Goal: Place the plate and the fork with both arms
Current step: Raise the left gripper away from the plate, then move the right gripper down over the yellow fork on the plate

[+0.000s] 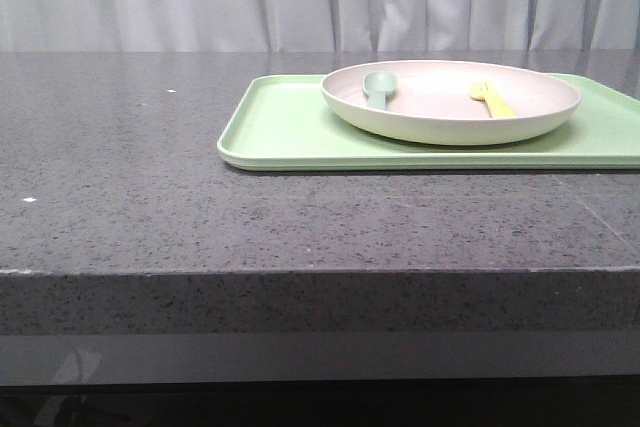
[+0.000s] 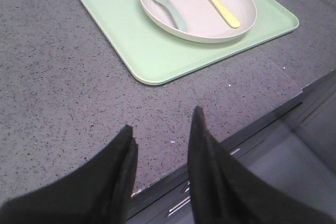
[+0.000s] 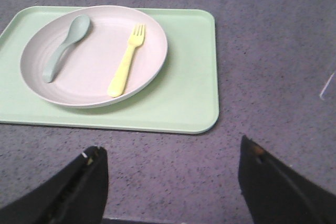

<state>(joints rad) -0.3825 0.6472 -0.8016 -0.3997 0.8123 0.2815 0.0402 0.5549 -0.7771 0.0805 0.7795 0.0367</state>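
The cream-white plate (image 1: 450, 102) rests on a light-green tray (image 1: 290, 132) at the back right of the table. Inside it lie the pale-yellow fork (image 1: 492, 97) on the right and a teal-green spoon (image 1: 379, 88) on the left. The left wrist view shows the plate (image 2: 202, 22), fork (image 2: 215, 2) and spoon (image 2: 167, 4) far ahead of my open, empty left gripper (image 2: 163, 127), which hovers over the table's front edge. The right wrist view shows the plate (image 3: 89, 72) and fork (image 3: 127, 60) ahead of my wide-open, empty right gripper (image 3: 170, 153). Neither gripper shows in the front view.
The grey speckled stone table (image 1: 150, 187) stretches left of the tray. Its front edge (image 1: 300, 272) drops to a dark cabinet front below. White curtains hang behind the table.
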